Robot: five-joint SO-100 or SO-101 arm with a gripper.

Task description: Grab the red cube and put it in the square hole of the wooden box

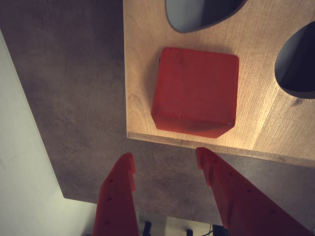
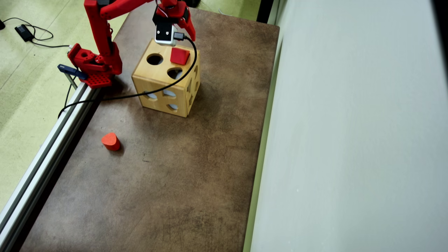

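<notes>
Wrist view: two red fingers (image 1: 213, 164) enter from the bottom edge, spread apart, nothing between them, tips just short of the box edge. Gripper (image 1: 167, 160) released, not touching the cube. Just past the fingertips, the red cube (image 1: 195, 91) sits on the top face of the wooden box (image 1: 140, 64), near the box's edge, slightly tilted with a dark gap showing at its upper left corner. It looks partly seated in the square hole, but how deep it has sunk cannot be told. Beyond the cube, two rounded dark holes cut the top face, one (image 1: 199, 12) at the upper edge, one (image 1: 298, 61) at the right. Brown tabletop (image 1: 74, 98) lies to the left and below the box.

Overhead view: red heart-like block (image 2: 111, 141) lies alone on the tabletop (image 2: 175, 182), well apart from the box, toward the left rail. Further up, the wooden box (image 2: 164, 92) stands on the tabletop, shaped holes in its side faces. Red cube (image 2: 180, 55) at the top face's far right corner, beside a round hole (image 2: 154, 59). Gripper (image 2: 187, 29) hangs just above the box's far edge, white camera module (image 2: 165, 34) attached, black cable (image 2: 140, 94) looping over the box. Arm base (image 2: 92, 66) clamped at the tabletop's left edge.
</notes>
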